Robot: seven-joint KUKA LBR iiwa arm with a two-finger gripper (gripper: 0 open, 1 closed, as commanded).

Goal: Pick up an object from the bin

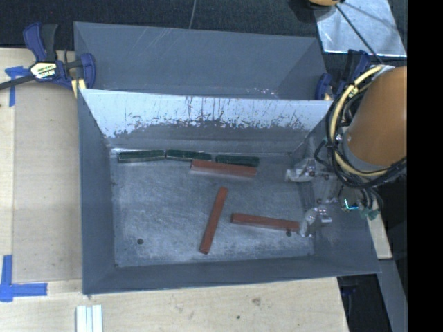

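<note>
Hand [309, 198] nr 3 brown sticks [265, 221], 3 green sticks [141, 156]

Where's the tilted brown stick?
Camera view: the tilted brown stick lies mid-floor of the bin, just left of the horizontal brown stick near the gripper.

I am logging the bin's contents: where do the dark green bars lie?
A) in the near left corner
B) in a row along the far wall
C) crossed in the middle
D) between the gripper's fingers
B: the dark green bars lie end to end along the far wall.
</note>
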